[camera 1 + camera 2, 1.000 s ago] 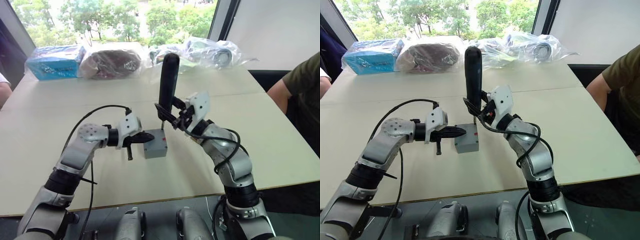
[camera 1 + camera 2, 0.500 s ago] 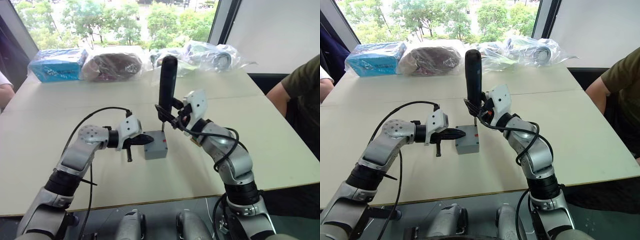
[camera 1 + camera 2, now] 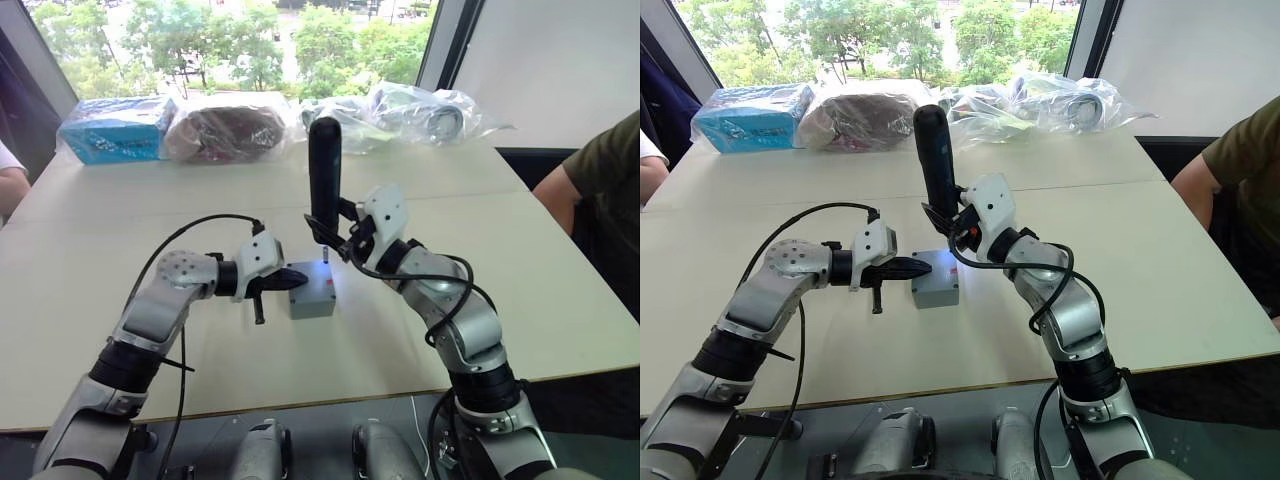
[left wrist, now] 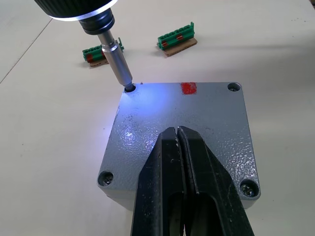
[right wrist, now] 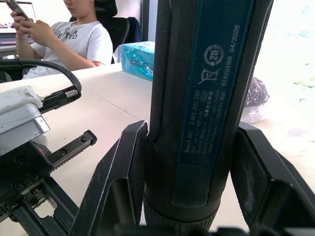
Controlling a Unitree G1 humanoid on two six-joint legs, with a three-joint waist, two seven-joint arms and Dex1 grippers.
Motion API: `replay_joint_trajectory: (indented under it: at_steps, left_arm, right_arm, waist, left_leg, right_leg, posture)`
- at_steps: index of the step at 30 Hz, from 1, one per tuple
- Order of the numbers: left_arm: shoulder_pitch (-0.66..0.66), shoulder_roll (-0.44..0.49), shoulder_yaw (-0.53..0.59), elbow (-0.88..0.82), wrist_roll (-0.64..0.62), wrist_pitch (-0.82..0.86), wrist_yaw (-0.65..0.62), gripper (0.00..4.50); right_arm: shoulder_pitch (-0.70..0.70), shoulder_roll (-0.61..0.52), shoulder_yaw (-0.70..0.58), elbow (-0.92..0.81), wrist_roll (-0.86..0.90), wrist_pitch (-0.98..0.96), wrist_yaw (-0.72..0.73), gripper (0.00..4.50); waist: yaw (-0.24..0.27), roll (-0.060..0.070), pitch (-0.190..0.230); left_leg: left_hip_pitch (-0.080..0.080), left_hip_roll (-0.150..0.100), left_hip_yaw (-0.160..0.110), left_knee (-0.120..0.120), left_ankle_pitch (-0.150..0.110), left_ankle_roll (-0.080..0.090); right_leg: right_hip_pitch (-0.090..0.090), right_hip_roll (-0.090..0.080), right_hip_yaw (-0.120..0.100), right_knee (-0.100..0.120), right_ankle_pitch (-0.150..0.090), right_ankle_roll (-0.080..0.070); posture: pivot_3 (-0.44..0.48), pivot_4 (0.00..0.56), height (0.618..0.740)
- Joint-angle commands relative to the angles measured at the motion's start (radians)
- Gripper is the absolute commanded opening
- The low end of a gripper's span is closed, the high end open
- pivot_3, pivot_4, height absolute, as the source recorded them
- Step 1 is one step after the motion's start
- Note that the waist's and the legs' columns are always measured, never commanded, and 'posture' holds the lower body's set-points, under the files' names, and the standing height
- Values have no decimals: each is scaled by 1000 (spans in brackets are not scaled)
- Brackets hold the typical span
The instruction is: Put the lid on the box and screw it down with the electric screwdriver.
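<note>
the lid [image 4: 197, 123] sits flat on top of the box [image 3: 312, 297], which stands on the pale table [image 3: 560, 290] between the two arms. the left gripper [image 4: 178, 133] has its two black fingers pressed together, with no gap between them, and they lie on the textured top of the lid, reaching to about its middle. screws sit in the two lid corners nearest this gripper [image 4: 105, 178]; a red mark [image 4: 188, 87] lies near the far edge of the lid.

the right gripper [image 5: 189, 162] is clamped on the electric screwdriver [image 3: 323, 175], one finger on each side of the dark barrel, as the right wrist view shows. the tool is held nearly upright, leaning slightly, with its thick end uppermost. its thin metal bit [image 4: 117, 66] slants down into the screw hole at one far corner of the lid, and the lit ring at the tool's nose throws a bluish glow over that corner.

two small green terminal blocks [image 4: 177, 39] lie on the table just beyond the box, apart from it. at the far edge of the table rest a blue package [image 3: 110, 125] and several clear plastic bags [image 3: 420, 105]. a seated person in a white shirt [image 5: 64, 34] appears in the right wrist view; a sleeve in dark green [image 3: 605, 170] shows at the robot's right.
</note>
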Motion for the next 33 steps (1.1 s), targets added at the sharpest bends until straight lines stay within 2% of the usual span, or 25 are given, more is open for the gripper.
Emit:
replay_joint_trajectory:
  at_steps: [1, 6, 10, 12, 14, 17, 20, 21, 24, 27, 29, 33]
  left_arm:
    - [3, 10, 4, -16, 1, 1, -1, 0]
    - [1, 17, 16, -45, -16, 14, -6, 0]
    - [-15, 28, 40, -93, -47, 44, -10, 0]
    - [-24, 38, 52, -123, -65, 61, -13, 0]
    - [-32, 49, 59, -151, -78, 73, -19, 0]
    - [-63, 64, 98, -211, -133, 114, -20, 0]
    - [-82, 76, 130, -248, -174, 148, -19, 0]
    - [-87, 80, 142, -259, -190, 160, -17, 0]
    - [-99, 116, 207, -303, -267, 212, -28, 0]
    - [-101, 129, 250, -330, -330, 257, -13, 0]
    - [-103, 130, 274, -343, -362, 281, 3, 0]
    - [-94, 146, 291, -365, -395, 303, 19, 0]
  right_arm:
    - [42, -13, 18, 68, 8, 33, 30, 1903]
    - [-48, 15, -83, -31, 109, 40, 33, 1903]
    - [-180, -2, -180, -104, 200, 115, 13, 1903]
    - [-241, -21, -228, -121, 251, 178, 1, 1903]
    - [-292, -38, -280, -121, 308, 241, -15, 1903]
    - [-400, -139, -378, -57, 379, 456, -56, 1903]
    - [-460, -264, -399, 20, 400, 668, -70, 1903]
    - [-479, -302, -395, 47, 400, 726, -70, 1903]
    - [-535, -520, -273, 187, 375, 911, 15, 1903]
    - [-559, -634, -141, 275, 341, 941, 76, 1903]
    - [-571, -687, -48, 331, 327, 960, 128, 1903]
    - [-577, -714, 82, 459, 258, 942, 169, 1903]
  waist:
    - [0, 0, 0]
    - [0, 1, 2]
    - [-1, 3, 7]
    - [0, 3, 8]
    - [0, 3, 9]
    - [2, 3, 12]
    - [3, 2, 12]
    - [2, 2, 12]
    - [1, 3, 17]
    - [-1, 4, 21]
    - [-6, 4, 22]
    - [-8, 4, 23]
  left_leg:
    - [0, 0, 0, 0, 0, 0]
    - [-1, 0, 0, -1, 0, 0]
    - [-5, 0, 1, -1, 0, 0]
    - [-17, 0, 1, -1, 1, -1]
    - [-21, 0, 1, 0, 1, -1]
    - [-21, 0, 1, -1, 1, -1]
    - [-21, -1, 1, 0, 1, -1]
    - [-21, -1, 1, 0, 1, -1]
    - [-21, -3, 2, -1, 1, -1]
    - [-22, -2, 3, -1, 1, -1]
    - [-22, -2, 3, -1, 0, 0]
    - [-21, -2, 4, -1, 0, 1]
  right_leg:
    - [0, 0, 0, 0, 0, 0]
    - [-2, -1, 0, 0, 0, 0]
    - [-7, -1, 0, 1, 0, 0]
    - [-19, -1, 1, 3, 1, 0]
    - [-23, 0, 0, 5, 3, 4]
    - [-23, 1, 0, 4, 3, 4]
    - [-21, -1, 0, 2, 2, 2]
    - [-21, -1, 0, 2, 1, 0]
    - [-21, -3, 0, 1, 1, 0]
    - [-23, -3, 0, 0, 0, 0]
    - [-23, -2, 0, 0, 0, 1]
    - [-24, 3, 2, 1, 2, 5]
  posture:
    - [0, 150, 740]
    - [0, 150, 740]
    - [0, 150, 740]
    - [0, 150, 740]
    - [0, 150, 740]
    - [0, 150, 740]
    - [0, 150, 740]
    - [0, 150, 740]
    - [0, 150, 740]
    - [0, 150, 740]
    - [0, 150, 740]
    - [0, 150, 740]
